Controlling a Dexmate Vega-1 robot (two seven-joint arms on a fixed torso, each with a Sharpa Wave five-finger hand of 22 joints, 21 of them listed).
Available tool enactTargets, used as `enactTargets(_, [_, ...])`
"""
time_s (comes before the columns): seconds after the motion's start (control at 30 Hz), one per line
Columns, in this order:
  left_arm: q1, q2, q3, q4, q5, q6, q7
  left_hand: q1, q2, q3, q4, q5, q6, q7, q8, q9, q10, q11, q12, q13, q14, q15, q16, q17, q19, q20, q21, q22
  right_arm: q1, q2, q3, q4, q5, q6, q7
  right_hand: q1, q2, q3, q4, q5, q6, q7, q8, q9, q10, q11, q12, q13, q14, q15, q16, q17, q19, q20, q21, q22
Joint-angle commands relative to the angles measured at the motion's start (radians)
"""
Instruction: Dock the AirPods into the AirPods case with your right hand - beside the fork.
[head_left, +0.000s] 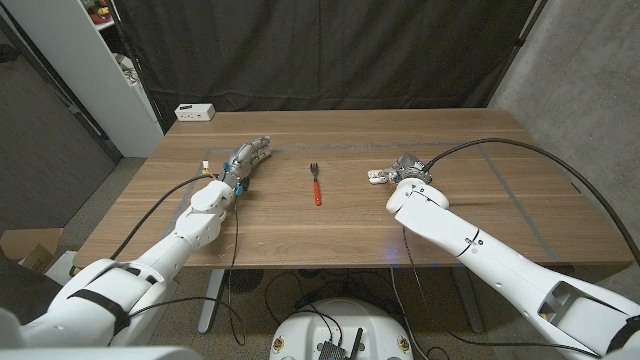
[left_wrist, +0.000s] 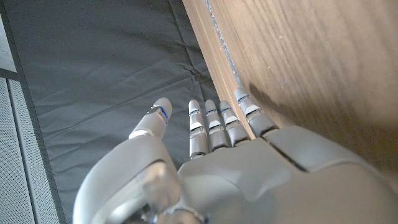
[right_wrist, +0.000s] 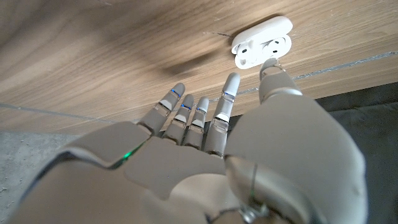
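Right hand (right_wrist: 205, 155) is spread and holds nothing, its fingers (right_wrist: 229, 93) reaching toward the white earbud case (right_wrist: 263, 42), which lies open on the table (head_left: 450, 220) just beyond them, well right of the fork (head_left: 316, 184). Whether the earbuds are seated in it is too small to tell. Small, light, smooth plastic will likely slide or flip under a push; a gentle pinch across its sides seems best. Left hand (head_left: 243, 160), fingers straight and empty, waits well apart. Nothing blocks the reach. A white box (head_left: 195, 112) sits at the far edge.
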Motion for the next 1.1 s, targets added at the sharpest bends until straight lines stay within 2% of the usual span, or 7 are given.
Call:
enactTargets(0.03, [-0.038,-0.008,0.002,0.060,0.001,-0.012,-0.030,0.012,-0.003,-0.005,-0.002,0.005,0.002,-0.008,-0.001,0.001,0.006,-0.004,-0.003,0.002,-0.001,-0.034,0.000,0.001,0.003,0.010,-0.002,0.006,0.031,0.050,-0.007,0.068,0.031,-0.038,-0.024,-0.009,0.004,0.009,-0.001,0.002,0.013,0.005,-0.003,-0.003,0.005,0.005,-0.005,0.000,0.011,-0.043,-0.003,-0.002,0.008,-0.003,0.004,0.005])
enactTargets(0.07, [-0.042,-0.008,0.003,0.065,0.001,-0.013,-0.032,0.012,-0.004,-0.005,-0.002,0.005,0.002,-0.008,-0.001,0.001,0.006,-0.005,-0.003,0.002,-0.001,-0.034,0.000,0.001,0.003,0.009,-0.002,0.006,0.032,0.052,-0.006,0.070,0.035,-0.039,-0.024,-0.010,0.003,0.010,-0.002,0.002,0.014,0.005,-0.005,-0.006,0.003,-0.003,-0.007,-0.001,0.011,-0.043,-0.003,-0.002,0.007,-0.002,0.004,0.005])
enactTargets(0.2, [-0.053,-0.014,0.004,0.086,0.001,-0.018,-0.039,0.014,-0.004,-0.007,-0.002,0.006,0.000,-0.009,-0.002,0.001,0.007,-0.004,-0.002,0.003,-0.001,-0.033,0.000,0.001,0.002,0.010,-0.003,0.006,0.036,0.058,-0.008,0.076,0.045,-0.049,-0.028,-0.014,0.002,0.012,-0.003,0.001,0.009,0.010,-0.012,-0.012,0.004,0.011,-0.008,-0.003,0.010,-0.043,-0.005,-0.004,0.006,-0.002,0.003,0.005])
enactTargets(0.23, [-0.058,-0.017,0.004,0.097,0.000,-0.025,-0.045,0.014,-0.004,-0.007,-0.002,0.006,0.000,-0.009,-0.002,0.001,0.007,-0.005,-0.003,0.003,-0.001,-0.033,0.000,0.001,0.002,0.010,-0.003,0.006,0.037,0.059,-0.009,0.078,0.047,-0.053,-0.029,-0.016,0.001,0.012,-0.004,0.001,0.007,0.010,-0.016,-0.015,0.002,0.004,-0.010,-0.003,0.010,-0.044,-0.005,-0.004,0.004,-0.001,0.002,0.005])
enactTargets(0.5, [-0.070,-0.027,0.005,0.127,-0.001,-0.036,-0.059,0.017,-0.004,-0.009,-0.001,0.006,0.001,-0.009,-0.002,0.001,0.006,-0.005,-0.003,0.003,-0.001,-0.034,0.000,0.001,0.001,0.013,-0.004,0.007,0.038,0.066,-0.007,0.086,0.065,-0.051,-0.039,-0.028,-0.002,0.014,-0.005,0.001,-0.002,0.008,-0.031,-0.028,-0.007,0.006,-0.017,-0.006,0.004,-0.042,-0.009,-0.007,-0.005,0.005,-0.001,0.005])
enactTargets(0.97, [-0.026,-0.001,0.002,0.039,0.000,0.001,-0.015,0.021,-0.004,-0.013,0.000,0.006,0.000,-0.008,-0.002,0.001,0.005,-0.004,-0.003,0.004,-0.001,-0.032,0.000,0.001,-0.003,0.018,-0.006,0.007,0.034,0.069,-0.003,0.119,0.082,0.005,-0.054,-0.004,0.012,0.037,-0.022,0.006,0.021,0.000,-0.034,-0.042,0.002,-0.001,-0.017,-0.007,0.010,-0.047,-0.010,-0.011,-0.002,0.001,0.001,0.006])
enactTargets(1.1, [-0.016,0.004,0.002,0.019,0.002,0.011,-0.006,0.022,-0.005,-0.015,0.000,0.006,0.000,-0.010,-0.003,0.002,0.006,-0.004,-0.003,0.005,-0.002,-0.033,0.000,0.001,-0.003,0.019,-0.007,0.007,0.027,0.071,0.007,0.122,0.087,0.023,-0.060,-0.003,0.015,0.039,-0.022,0.006,0.024,0.000,-0.036,-0.046,0.011,0.005,-0.015,-0.007,0.016,-0.048,-0.006,-0.010,0.003,-0.002,0.003,0.006])
